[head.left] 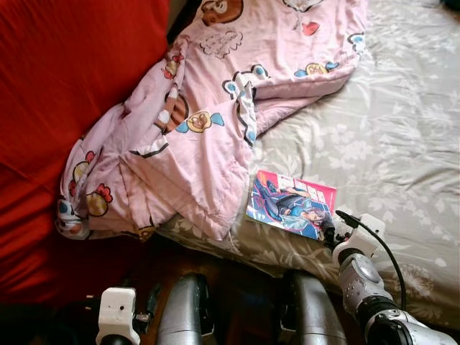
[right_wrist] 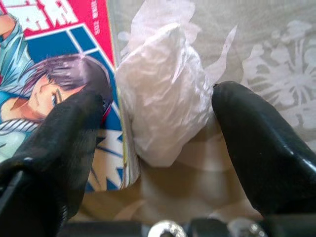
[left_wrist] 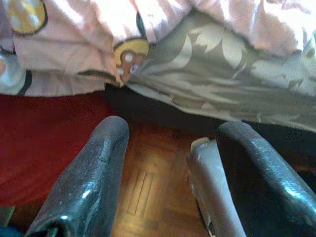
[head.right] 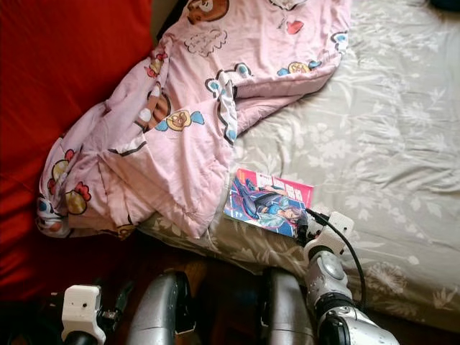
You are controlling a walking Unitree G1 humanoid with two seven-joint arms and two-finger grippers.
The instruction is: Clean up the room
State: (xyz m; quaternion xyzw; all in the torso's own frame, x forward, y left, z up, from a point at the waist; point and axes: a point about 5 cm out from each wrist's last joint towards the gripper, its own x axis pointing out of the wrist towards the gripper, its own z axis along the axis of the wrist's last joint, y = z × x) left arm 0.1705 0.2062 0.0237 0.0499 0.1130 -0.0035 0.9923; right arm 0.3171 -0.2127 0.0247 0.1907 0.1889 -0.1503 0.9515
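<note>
Right wrist view: a crumpled white tissue wad [right_wrist: 163, 94] lies on the grey floral bedsheet [right_wrist: 276, 59], directly between my right gripper [right_wrist: 158, 123] fingers, which stand wide apart on either side of it and have no hold on anything. One finger [right_wrist: 64, 138] overlaps the cover of a manga book [right_wrist: 54, 59]; the other finger [right_wrist: 261, 148] rests over bare sheet. The wad sits just beside the book's edge, apparently touching it. From the head views, my right gripper [head.left: 332, 231] is at the near edge of the bed, at the book's [head.left: 291, 203] near right corner, with the black cable looping back along my wrist. The book lies flat on the sheet [head.left: 388, 129], its far corner just beside the hem of a pink cartoon-print quilt [head.left: 208, 115]. That quilt is bunched across the bed's left part and hangs over the near edge toward a red surface [head.left: 65, 79] on my left. My left gripper [head.left: 151, 302] is held just off the near bed edge, near my silver legs. In the left wrist view its two fingers [left_wrist: 84, 182] are spread apart with nothing between them, pointing over a wooden parquet floor [left_wrist: 153, 182], with the overhanging sheet and a corner of the quilt [left_wrist: 74, 44] beyond, and the red surface to one side.
</note>
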